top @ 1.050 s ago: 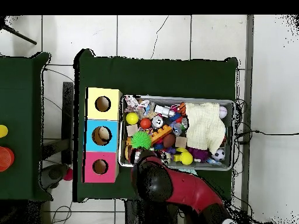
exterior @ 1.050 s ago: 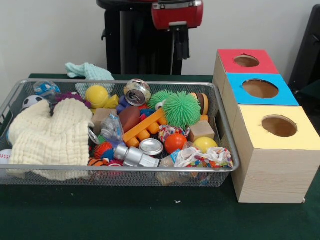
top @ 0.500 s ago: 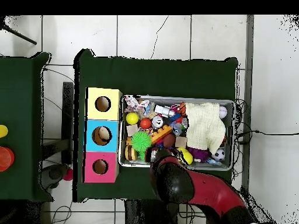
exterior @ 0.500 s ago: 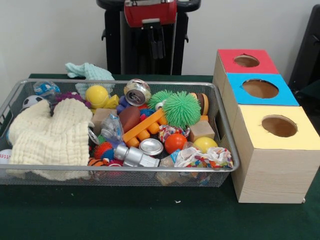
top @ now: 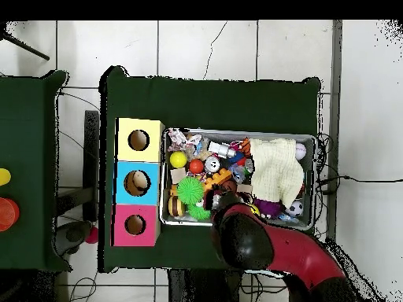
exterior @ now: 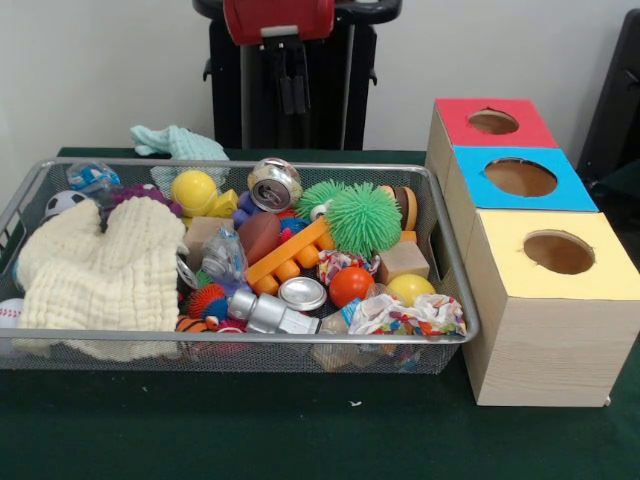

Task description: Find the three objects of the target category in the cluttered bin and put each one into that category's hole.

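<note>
Gripper [exterior: 291,90] has slid sideways above the bin [exterior: 300,337], toward the yellow ball [exterior: 194,190]; I can't tell its opening; nothing sorted yet.

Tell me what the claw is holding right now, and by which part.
Nothing is held. The claw hangs above the back of the wire bin, its fingers bare, clear of every toy.

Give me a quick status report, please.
Hand high above back of bin, holding nothing, open or shut unclear. Bin full; cream cloth covers one end. Holes clear.
</note>
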Action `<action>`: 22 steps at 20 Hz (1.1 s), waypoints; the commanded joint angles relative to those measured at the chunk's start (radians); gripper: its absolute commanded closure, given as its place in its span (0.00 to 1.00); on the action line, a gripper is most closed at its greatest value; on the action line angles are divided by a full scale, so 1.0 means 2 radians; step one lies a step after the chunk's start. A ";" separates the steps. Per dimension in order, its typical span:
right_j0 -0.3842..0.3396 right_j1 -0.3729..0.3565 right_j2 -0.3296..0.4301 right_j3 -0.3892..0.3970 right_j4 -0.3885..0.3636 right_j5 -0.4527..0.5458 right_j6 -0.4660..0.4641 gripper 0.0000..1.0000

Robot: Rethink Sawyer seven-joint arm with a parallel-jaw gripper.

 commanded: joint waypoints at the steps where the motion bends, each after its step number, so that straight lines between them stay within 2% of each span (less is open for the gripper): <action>1: -0.011 -0.005 0.035 -0.061 -0.030 0.043 -0.008 1.00; 5: -0.012 -0.013 0.033 -0.064 -0.030 0.048 -0.007 1.00; 10: -0.023 -0.037 0.047 -0.085 -0.013 0.113 -0.034 1.00; 16: -0.051 -0.052 0.074 -0.105 -0.008 0.154 -0.060 1.00; 19: -0.059 -0.052 0.081 -0.114 -0.029 0.159 -0.073 1.00; 22: -0.069 -0.042 0.084 -0.115 -0.064 0.139 -0.081 1.00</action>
